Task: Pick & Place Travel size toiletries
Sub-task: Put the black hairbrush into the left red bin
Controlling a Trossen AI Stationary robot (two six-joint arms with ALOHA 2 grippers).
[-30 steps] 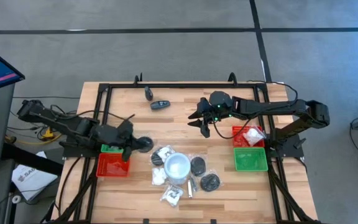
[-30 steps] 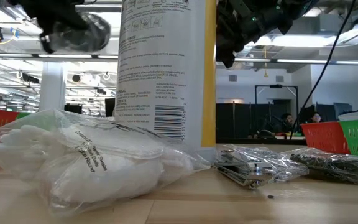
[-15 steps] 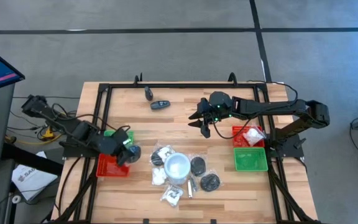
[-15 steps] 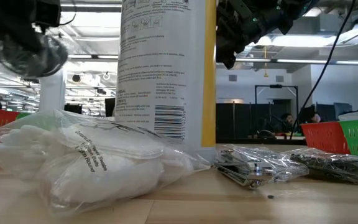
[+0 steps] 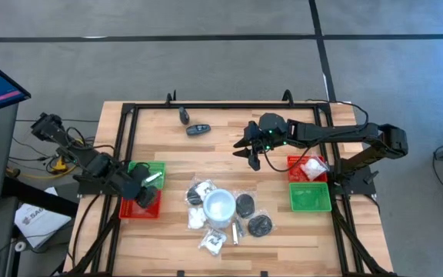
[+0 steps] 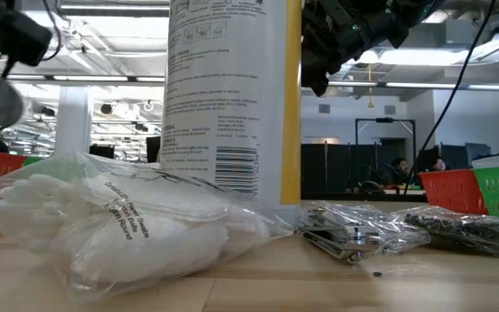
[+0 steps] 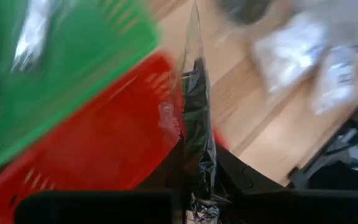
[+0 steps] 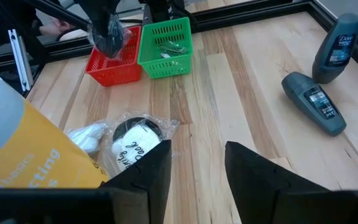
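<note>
**Left gripper holds a wrapped dark disc above the red tray**

Nearest the front edge of the table (image 5: 283, 254) lies the loose heap of toiletries: white pieces in clear wrappers (image 5: 212, 241), a thin silvery stick (image 5: 235, 232), and black discs in wrappers (image 5: 260, 225) beside a tall white and yellow bottle (image 5: 220, 206), which fills the middle of the low view.

A little farther in, on the left side, the left gripper (image 5: 146, 198) hangs over the red tray (image 5: 131, 208), its fingers clamped on a wrapped black disc (image 8: 108, 36); the clear wrapper (image 7: 194, 112) stands up between the fingers in the left wrist view. The green tray (image 5: 148, 171) sits touching the red one, just behind it.

On the right side a second green tray (image 5: 310, 198) and, behind it, a second red tray (image 5: 298, 163) holding a white wrapped piece (image 5: 312, 168) stand side by side.

Over the middle of the table the right gripper (image 5: 251, 156) hovers with its fingers apart, holding nothing.

Farthest back, two dark oblong bottles (image 5: 198, 129) lie near the rear edge.
</note>
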